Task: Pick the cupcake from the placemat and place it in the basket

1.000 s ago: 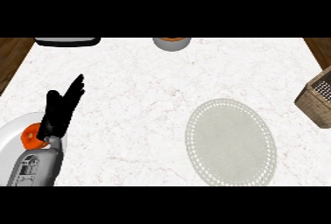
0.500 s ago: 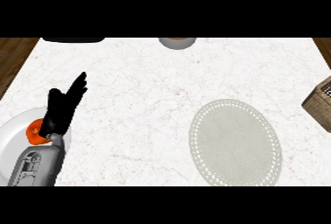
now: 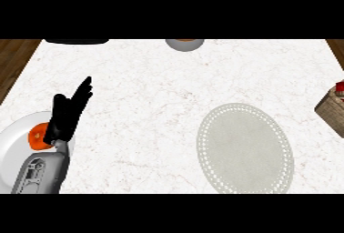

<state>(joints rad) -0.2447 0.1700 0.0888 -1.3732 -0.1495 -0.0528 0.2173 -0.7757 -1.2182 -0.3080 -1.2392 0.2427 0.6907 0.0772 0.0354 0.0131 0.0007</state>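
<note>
The pale oval placemat [image 3: 245,148] lies right of centre with nothing on it. At the right edge only a corner of the woven basket [image 3: 331,110] shows. A small red thing [image 3: 340,87] peeks in just above it; I cannot tell what it is. No cupcake is plainly visible. My left hand [image 3: 67,113] rests open at the left, fingers straight and pointing up, holding nothing. My right hand does not show.
A white plate [image 3: 15,136] with an orange item [image 3: 39,136] sits at the left edge, partly behind my left forearm. A grey bowl [image 3: 184,44] and a dark object [image 3: 77,41] stand at the counter's far edge. Wooden floor borders the marble top on both sides.
The basket has slid slightly down and toward the right edge of the view, and a small red thing now shows above it. My left hand has stayed still.
</note>
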